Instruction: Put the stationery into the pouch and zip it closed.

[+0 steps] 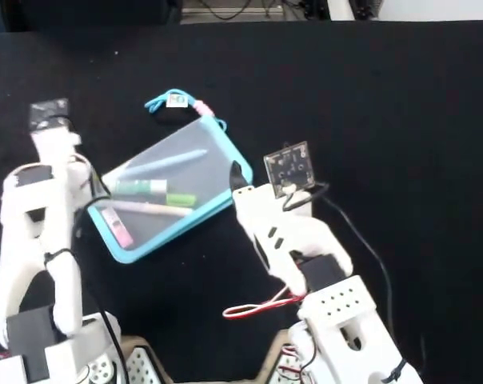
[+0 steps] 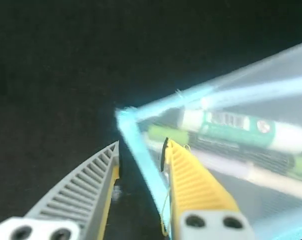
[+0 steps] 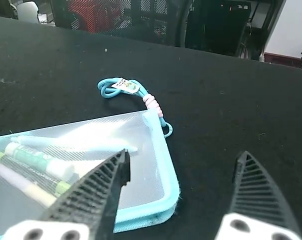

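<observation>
Looking down on a clear, turquoise-edged pouch lying slantwise on the black worktop between the two arms. Apparently already carrying the stationery inside: a pale blue pen, a green-labelled white tube, a white pen and a pink eraser.

Straddling the pouch corner nearest the left arm with the left jaws, narrowly parted, grey one over bare worktop and yellow one over the plastic. Bracketing the turquoise edge without pinching it, probably readying to pin that end against sliding during zipping.

Hovering the right jaws wide apart at the opposite side, one over the plastic and one beyond the edge, gripping nothing. Sitting near the corner trailing the beaded wrist loop, probably for reaching the zip pull.

Not managing to tell the zip open from closed.
</observation>
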